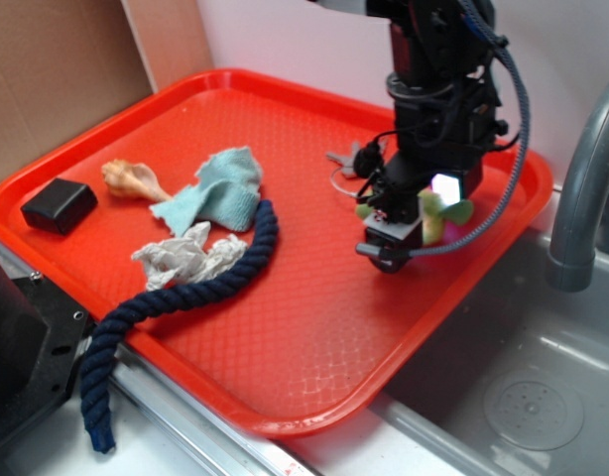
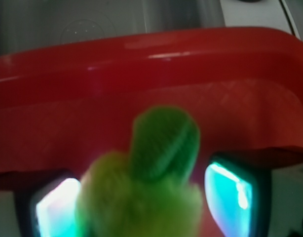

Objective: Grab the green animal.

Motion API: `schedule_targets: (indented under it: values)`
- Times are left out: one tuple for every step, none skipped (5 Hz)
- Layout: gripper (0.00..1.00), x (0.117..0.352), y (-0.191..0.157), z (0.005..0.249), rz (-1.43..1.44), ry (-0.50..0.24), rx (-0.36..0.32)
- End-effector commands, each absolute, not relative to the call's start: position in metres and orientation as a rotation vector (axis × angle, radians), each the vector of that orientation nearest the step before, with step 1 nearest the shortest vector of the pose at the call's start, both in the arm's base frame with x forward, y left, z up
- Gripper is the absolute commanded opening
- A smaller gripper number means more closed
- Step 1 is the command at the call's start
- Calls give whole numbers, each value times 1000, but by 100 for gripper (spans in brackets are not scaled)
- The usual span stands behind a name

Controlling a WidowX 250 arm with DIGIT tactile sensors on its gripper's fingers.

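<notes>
Sitting on the counter is a big red tray point(image 1: 285, 327), with a gray sink point(image 1: 543, 397) at its 4 o'clock side and a gray tap point(image 1: 582, 198) at 3 o'clock. Next in size is the black robot arm point(image 1: 433, 89), which comes down over the tray near its 2 o'clock edge. A long dark blue rope point(image 1: 185, 297) lies from the middle of the tray out past its 8 o'clock edge. A pale teal cloth point(image 1: 220, 188) lies just at 12 o'clock of the rope, touching it. A crumpled white paper point(image 1: 185, 256) sits at 6 o'clock of the cloth, against the rope. A small black box point(image 1: 59, 205) is near the tray's 9 o'clock edge, and a tan shell point(image 1: 131, 179) is just at 2 o'clock of the box. The gripper point(image 1: 424, 220) has its two fingers squeezed onto the green animal point(image 1: 443, 213), one on each side. The wrist view shows the fuzzy toy right between the glowing finger pads point(image 2: 228, 195), with the tray's rim beyond it. Some keys point(image 1: 346, 164) peek out at 10 o'clock of the gripper.
</notes>
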State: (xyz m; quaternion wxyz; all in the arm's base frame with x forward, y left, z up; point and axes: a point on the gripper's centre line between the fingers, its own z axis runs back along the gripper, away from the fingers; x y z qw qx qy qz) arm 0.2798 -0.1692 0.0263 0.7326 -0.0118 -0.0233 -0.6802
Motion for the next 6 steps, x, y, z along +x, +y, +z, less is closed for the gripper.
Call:
schedule_targets:
  values:
    - [0,266,-173,70,-1444,-141,56]
    - [0,258,-147,105,-1196,-116,98]
    - [0,245,-105,134,-948,-65,73]
    - [0,228,-77,150,-697,-61,54]
    - [0,207,-67,166,-446,-84,68]
    - [0,195,-71,178,-197,-83,105]
